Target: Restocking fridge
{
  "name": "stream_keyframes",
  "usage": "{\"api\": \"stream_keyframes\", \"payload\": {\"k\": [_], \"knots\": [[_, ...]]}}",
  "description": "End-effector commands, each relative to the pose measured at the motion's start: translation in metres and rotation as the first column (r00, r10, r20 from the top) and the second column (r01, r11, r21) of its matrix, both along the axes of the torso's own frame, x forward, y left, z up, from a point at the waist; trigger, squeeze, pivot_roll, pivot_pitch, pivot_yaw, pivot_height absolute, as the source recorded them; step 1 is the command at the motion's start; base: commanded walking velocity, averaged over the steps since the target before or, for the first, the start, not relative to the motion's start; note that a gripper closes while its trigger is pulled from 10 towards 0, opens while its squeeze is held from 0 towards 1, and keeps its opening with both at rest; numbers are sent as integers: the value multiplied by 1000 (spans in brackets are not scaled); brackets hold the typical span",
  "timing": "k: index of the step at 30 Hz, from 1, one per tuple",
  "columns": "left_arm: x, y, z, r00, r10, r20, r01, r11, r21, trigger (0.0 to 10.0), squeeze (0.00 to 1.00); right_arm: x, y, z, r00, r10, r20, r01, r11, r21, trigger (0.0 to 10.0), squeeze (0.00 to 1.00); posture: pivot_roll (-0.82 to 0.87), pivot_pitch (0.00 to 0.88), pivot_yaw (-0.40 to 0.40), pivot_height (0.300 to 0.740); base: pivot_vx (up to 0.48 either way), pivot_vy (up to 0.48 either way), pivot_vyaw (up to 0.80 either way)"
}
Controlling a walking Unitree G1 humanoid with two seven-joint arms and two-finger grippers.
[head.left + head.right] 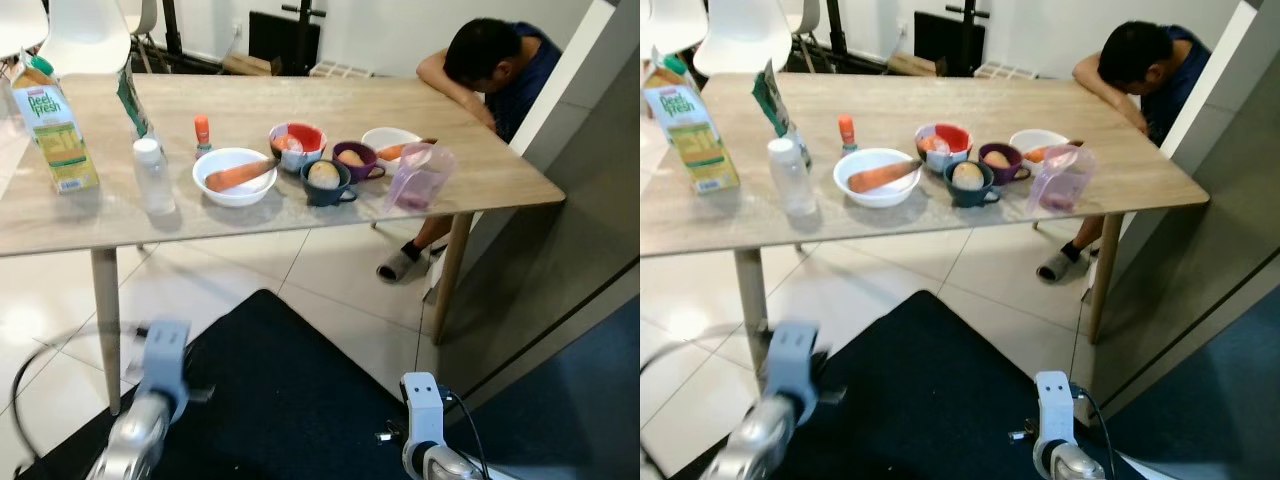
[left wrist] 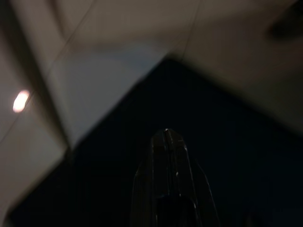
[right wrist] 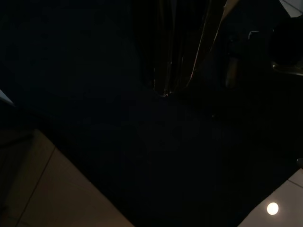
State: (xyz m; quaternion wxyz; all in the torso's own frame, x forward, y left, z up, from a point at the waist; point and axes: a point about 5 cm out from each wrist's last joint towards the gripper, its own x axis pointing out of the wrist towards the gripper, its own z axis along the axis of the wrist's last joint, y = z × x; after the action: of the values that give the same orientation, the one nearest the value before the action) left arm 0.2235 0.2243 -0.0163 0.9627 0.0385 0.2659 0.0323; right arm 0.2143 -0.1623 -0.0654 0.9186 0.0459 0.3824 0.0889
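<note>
On the wooden table stand a juice carton, a clear bottle, a white bowl holding a carrot, a red-and-blue bowl, a dark blue cup with a potato, a purple cup, another white bowl and a pink jug. Both arms hang low in front of the table over a dark mat. In the left wrist view my left gripper is shut with nothing in it. In the dark right wrist view my right gripper has its fingers together.
A person leans head-down on the table's far right corner. A grey fridge side rises on the right. A small orange-capped bottle and a green packet stand on the table. White chairs stand behind. The dark mat covers the tiled floor.
</note>
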Motion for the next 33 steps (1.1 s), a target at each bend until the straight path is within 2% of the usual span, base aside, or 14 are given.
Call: {"api": "stream_keyframes", "payload": {"k": [1,2,3,4,6,7,10,13,15,17,19,22,27,33], "knots": [[-22,5,-23,987,132,-87,-134,991,-17,10000,0,-3,-2,-2,1000,-16,-6,15,1000,-1,10000,0,-8,9,-71,740,0,0,0],[-39,13,-37,961,231,-151,-238,971,-28,10000,0,-4,-1,-2,1000,-8,-6,8,1000,0,10000,0,-16,6,-68,740,0,0,0],[-39,13,-37,961,231,-151,-238,971,-28,10000,0,-4,-1,-2,1000,-8,-6,8,1000,0,10000,0,-16,6,-68,740,0,0,0],[-56,17,-48,929,310,-204,-320,947,-19,10000,0,-4,1,-2,1000,4,-5,-4,1000,1,10000,0,-20,6,-66,740,0,0,0],[-56,17,-48,929,310,-204,-320,947,-19,10000,0,-4,1,-2,1000,4,-5,-4,1000,1,10000,0,-20,6,-66,740,0,0,0],[-69,18,-55,900,366,-238,-379,925,-13,10000,0,-5,2,-3,1000,16,-5,-16,1000,2,10000,0,-25,9,-56,740,0,0,0],[-82,13,-63,876,401,-268,-411,911,22,10000,0,-9,4,-5,1000,25,-11,-25,1000,3,10000,0,-30,18,-51,740,0,0,0],[-82,10,-64,879,397,-264,-408,913,16,10000,0,-10,4,-6,1000,25,-14,-25,1000,3,10000,0,-29,21,-52,740,0,0,0],[-73,0,-61,926,309,-216,-319,948,-14,10000,0,-13,5,-7,999,27,-22,-27,1000,4,10000,0,-25,28,-53,740,0,0,0],[-69,-4,-60,948,258,-188,-265,964,-8,10000,0,-14,6,-7,999,27,-24,-27,1000,5,10000,0,-22,35,-53,740,0,0,0],[-66,-9,-57,967,215,-137,-224,973,-51,10000,0,-14,7,-8,999,27,-25,-27,1000,6,10000,0,-19,41,-56,740,0,0,0],[-68,-6,-56,963,246,-110,-254,965,-62,10000,0,-15,8,-8,999,28,-27,-28,1000,7,10000,0,-14,44,-61,740,0,0,0],[-77,-3,-61,950,267,-160,-273,962,-16,10000,0,-15,9,-8,999,31,-29,-30,1000,7,10000,0,-14,49,-63,740,0,0,0],[-78,-16,-68,949,216,-228,-238,969,-73,10000,0,-13,11,-7,999,34,-23,-33,999,37,10000,0,-9,51,-76,740,0,0,0]]}}
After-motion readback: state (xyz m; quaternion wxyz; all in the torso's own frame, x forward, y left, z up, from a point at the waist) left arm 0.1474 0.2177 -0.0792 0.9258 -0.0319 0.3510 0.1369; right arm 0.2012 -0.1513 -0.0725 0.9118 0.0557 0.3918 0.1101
